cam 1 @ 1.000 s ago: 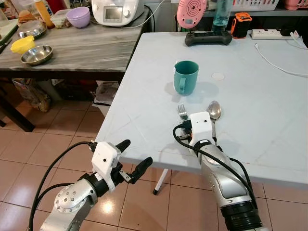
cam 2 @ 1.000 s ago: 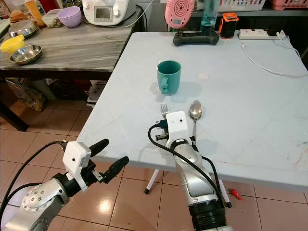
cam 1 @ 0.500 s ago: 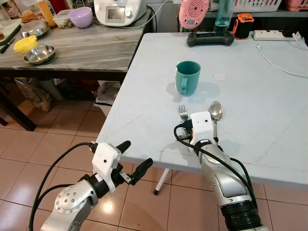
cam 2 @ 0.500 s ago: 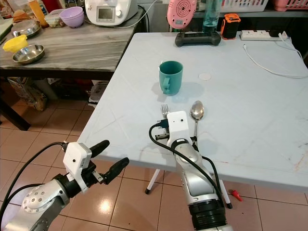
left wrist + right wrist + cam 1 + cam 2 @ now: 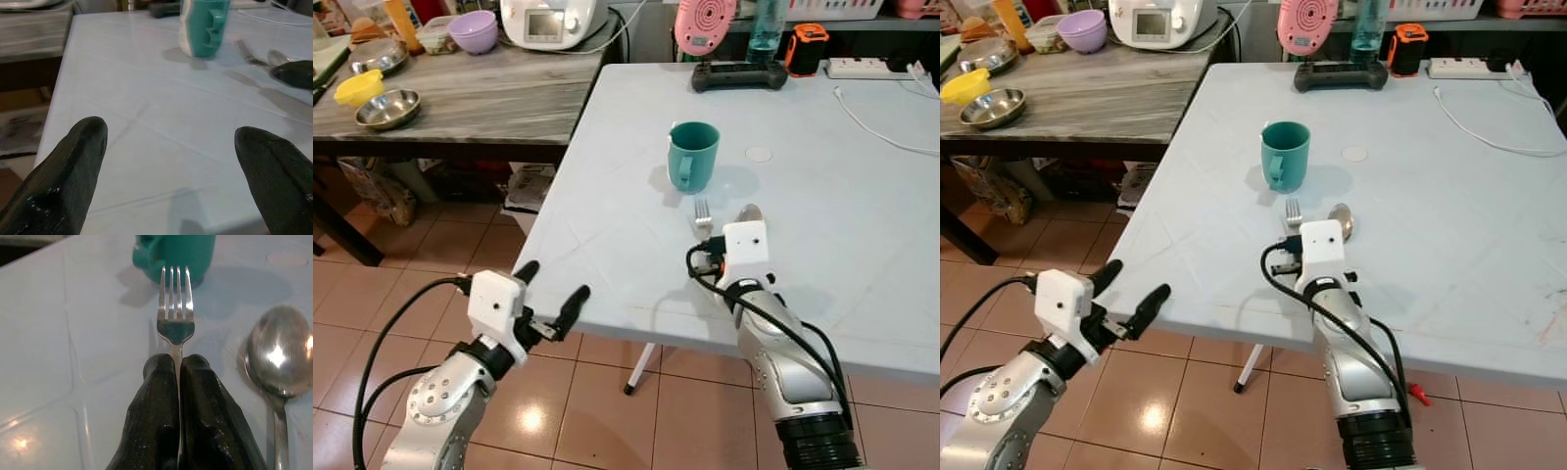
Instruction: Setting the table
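table (image 5: pixel 862 245): big pale top, smooth and prob slick; metal will slide on it.
mug (image 5: pixel 692 155): teal, upright, near table centre, handle toward robot. Rigid, breakable if knocked; sits just past the fork tines at 12 o'clock.
R gripper (image 5: pixel 178 363): fingers pinched tight on the fork neck, just behind the tines; wrist low over the table near its front edge.
L gripper (image 5: pixel 551 296): fingers spread wide, nothing between them, off the table edge at 9 o'clock from the fork, moving.
spoon (image 5: pixel 277 352): lies flat at 3 o'clock of the fork, parallel, close but apart.
fork (image 5: pixel 175 308): tines point to the mug, at or just above the table, can't tell which. Light, stiff, thin, polished steel, so slippery; likely to twist in a pinch. Hold on the narrow neck looks OK, a mid-handle grip would prob balance better.
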You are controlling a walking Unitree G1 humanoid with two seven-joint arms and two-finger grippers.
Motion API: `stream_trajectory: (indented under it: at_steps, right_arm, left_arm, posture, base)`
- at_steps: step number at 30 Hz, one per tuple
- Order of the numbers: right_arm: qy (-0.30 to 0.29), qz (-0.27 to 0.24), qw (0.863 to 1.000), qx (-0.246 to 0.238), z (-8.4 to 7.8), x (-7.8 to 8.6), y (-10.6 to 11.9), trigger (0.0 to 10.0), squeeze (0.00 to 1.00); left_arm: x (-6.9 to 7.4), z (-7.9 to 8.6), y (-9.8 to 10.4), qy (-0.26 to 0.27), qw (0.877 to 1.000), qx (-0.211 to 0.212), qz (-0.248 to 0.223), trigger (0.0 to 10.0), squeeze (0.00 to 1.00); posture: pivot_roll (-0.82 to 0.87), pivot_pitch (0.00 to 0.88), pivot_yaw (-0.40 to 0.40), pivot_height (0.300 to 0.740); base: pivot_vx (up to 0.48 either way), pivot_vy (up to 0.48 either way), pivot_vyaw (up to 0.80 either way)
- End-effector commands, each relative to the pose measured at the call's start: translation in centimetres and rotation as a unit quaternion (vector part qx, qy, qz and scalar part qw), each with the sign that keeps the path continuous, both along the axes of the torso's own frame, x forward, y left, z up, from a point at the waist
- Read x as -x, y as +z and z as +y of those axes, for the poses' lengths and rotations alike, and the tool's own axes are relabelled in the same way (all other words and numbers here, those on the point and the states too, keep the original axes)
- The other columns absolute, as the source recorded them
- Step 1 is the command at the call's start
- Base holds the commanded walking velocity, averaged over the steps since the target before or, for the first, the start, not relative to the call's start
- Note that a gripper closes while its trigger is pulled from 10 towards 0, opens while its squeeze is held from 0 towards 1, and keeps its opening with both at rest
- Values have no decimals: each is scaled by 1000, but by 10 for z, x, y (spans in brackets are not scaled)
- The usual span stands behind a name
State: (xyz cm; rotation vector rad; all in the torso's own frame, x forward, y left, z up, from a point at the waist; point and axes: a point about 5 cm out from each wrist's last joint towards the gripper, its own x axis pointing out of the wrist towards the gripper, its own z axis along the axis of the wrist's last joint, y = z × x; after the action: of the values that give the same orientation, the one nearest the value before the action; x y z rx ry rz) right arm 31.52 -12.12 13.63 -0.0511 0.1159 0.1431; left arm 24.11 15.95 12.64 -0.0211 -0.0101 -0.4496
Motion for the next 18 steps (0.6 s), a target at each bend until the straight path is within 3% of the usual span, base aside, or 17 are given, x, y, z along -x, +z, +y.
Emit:
stream_trajectory:
  at_steps: [1, 2, 5, 6, 8, 9, 15, 18]
  right_arm:
    - [8, -31, 999, -4, 2, 1, 12, 0, 0]
    - [2, -64, 998, 1, -3, 1, 23, 0, 0]
    - [1, -72, 997, 0, -4, 2, 26, 0, 0]
    - [-4, -87, 996, 0, -8, 3, 29, 2588, 0]
    - [-6, -91, 996, 1, -9, 3, 30, 2588, 0]
    - [-8, -96, 995, 0, -11, 4, 31, 10000, 0]
    - [-20, -95, 995, 6, -16, 5, 30, 10000, 0]
    - [-24, -91, 996, 3, -17, 4, 29, 10000, 0]
  left_arm:
    - [-3, 12, -2, 34, 999, -10, 2, 10000, 0]
    - [-9, 25, -4, 88, 996, -15, 0, 10000, 0]
    - [-10, 28, -4, 103, 995, -16, -1, 10000, 0]
    - [-12, 33, -4, 129, 992, -13, -2, 10000, 0]
    - [-13, 34, -4, 140, 990, -12, -2, 10000, 0]
    - [-14, 35, -5, 145, 989, -11, -2, 10000, 0]
    - [-18, 40, -4, 167, 986, 6, -2, 10000, 0]
    - [-22, 42, -3, 187, 982, 13, -4, 10000, 0]
  posture:
    - [-98, 119, 93, 740]
    - [-101, 115, 93, 740]
    - [-101, 115, 93, 740]
    - [-102, 114, 93, 740]
    - [-102, 114, 93, 740]
    - [-104, 112, 92, 740]
    - [-109, 112, 91, 740]
    - [-111, 111, 91, 740]
  base:
    - [0, 0, 0]
    - [0, 0, 0]
    - [0, 0, 0]
    - [0, 0, 0]
    - [0, 0, 0]
    - [0, 0, 0]
    - [0, 0, 0]
    - [0, 0, -685]
